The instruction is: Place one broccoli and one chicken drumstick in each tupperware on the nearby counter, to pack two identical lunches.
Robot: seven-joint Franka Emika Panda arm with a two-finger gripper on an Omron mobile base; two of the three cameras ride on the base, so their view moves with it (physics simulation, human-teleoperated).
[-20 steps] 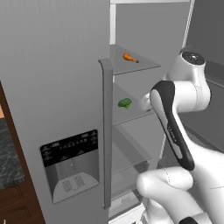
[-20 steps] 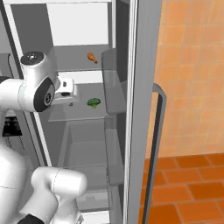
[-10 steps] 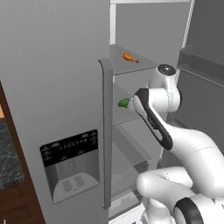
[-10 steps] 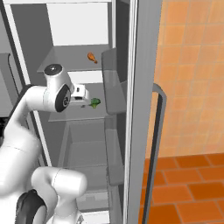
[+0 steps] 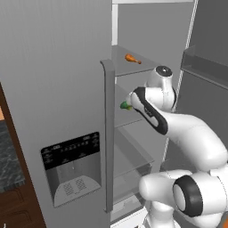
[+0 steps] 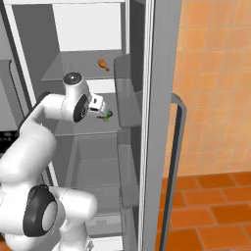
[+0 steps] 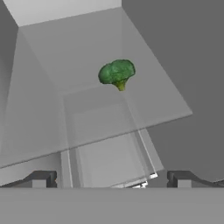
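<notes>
A green broccoli lies on the fridge's glass middle shelf, ahead of my gripper, whose fingertips stand wide apart with nothing between them. From the right base view, my hand hovers just left of and above the broccoli, apart from it. The arm partly covers the broccoli in the left base view. An orange-brown chicken drumstick rests on the shelf above, toward its back; it is also the drumstick in the left base view. A strip of the black marbled counter shows at far left.
The closed grey fridge door with its dispenser panel and tall handle stands left of the opening. The open door's bins and handle flank the right. A clear drawer sits below the broccoli's shelf.
The arm has moved forward, bringing the hand to just short of the broccoli. The broccoli and drumstick have not moved.
</notes>
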